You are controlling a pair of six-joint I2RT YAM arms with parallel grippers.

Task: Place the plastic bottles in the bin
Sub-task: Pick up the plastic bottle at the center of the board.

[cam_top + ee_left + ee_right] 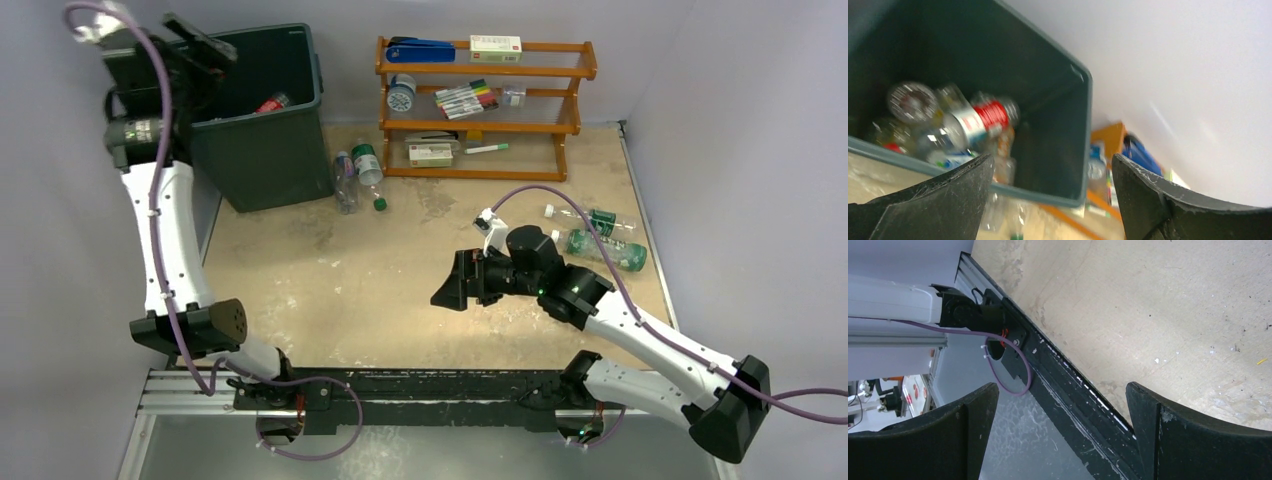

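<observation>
- The left fingers (205, 45) hang spread and empty above the bin (270, 150), which stands at the far left corner of the surface (330, 290). Several bottles lie inside it, with a red-labelled bottle (990, 114) on top.
- The right fingers (455, 285) are spread too and hold nothing. They sit well above the middle of the surface with their tips pointing left.
- Four bottles lie on the surface outside the bin.
- A green-labelled bottle (368, 163) and a clear bottle (345, 182) lie side by side just beside the bin's right wall. Their long axes run roughly near to far, and the green cap is at the near end.
- A farther right bottle (600, 220) and a nearer right bottle (605, 250) lie close together by the right edge. Their long axes run roughly left to right, with the white caps to the left.
- The right arm is the nearer one to that right-hand pair, but the pair lies behind its fingers, which face the other way. I judge it has to swing round and close across a bottle's width, not along its length.
- The left arm is nearer the pair by the bin, which lies below and to the right of its fingers, outside the bin wall.
</observation>
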